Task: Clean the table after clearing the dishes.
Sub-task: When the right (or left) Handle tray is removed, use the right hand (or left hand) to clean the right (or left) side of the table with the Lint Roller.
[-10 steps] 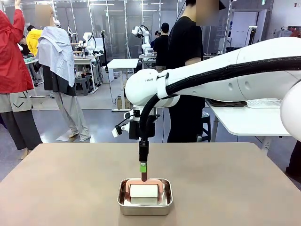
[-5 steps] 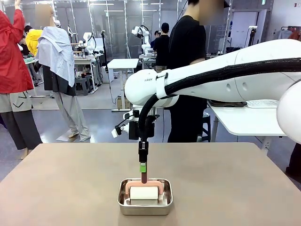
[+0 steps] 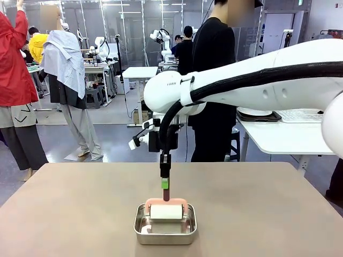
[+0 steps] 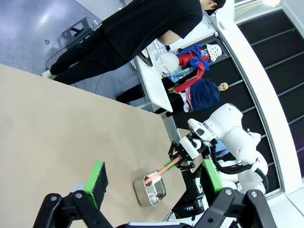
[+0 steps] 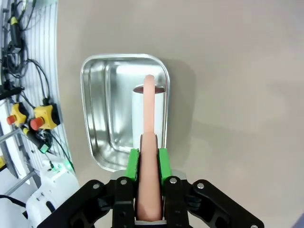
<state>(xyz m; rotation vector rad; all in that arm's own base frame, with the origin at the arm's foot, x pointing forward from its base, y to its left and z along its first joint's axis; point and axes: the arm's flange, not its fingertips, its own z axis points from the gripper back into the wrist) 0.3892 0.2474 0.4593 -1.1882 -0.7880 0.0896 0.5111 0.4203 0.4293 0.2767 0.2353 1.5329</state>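
Pink roller handle (image 5: 148, 118) was clamped in right gripper (image 5: 147, 159), white roll (image 3: 166, 212) at rim height of steel pan (image 3: 140, 235), near-middle of table (image 3: 64, 214). Left gripper (image 4: 154, 179) was spread wide, empty. Advice: lift straight up clear of rim before swinging out, then lay roll flat on tabletop

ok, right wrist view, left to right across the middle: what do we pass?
yellow stop buttons → steel pan → pink handle, clamped between the fingers of the right gripper → bare table. The white roller overlaps the handle, so it's left out.
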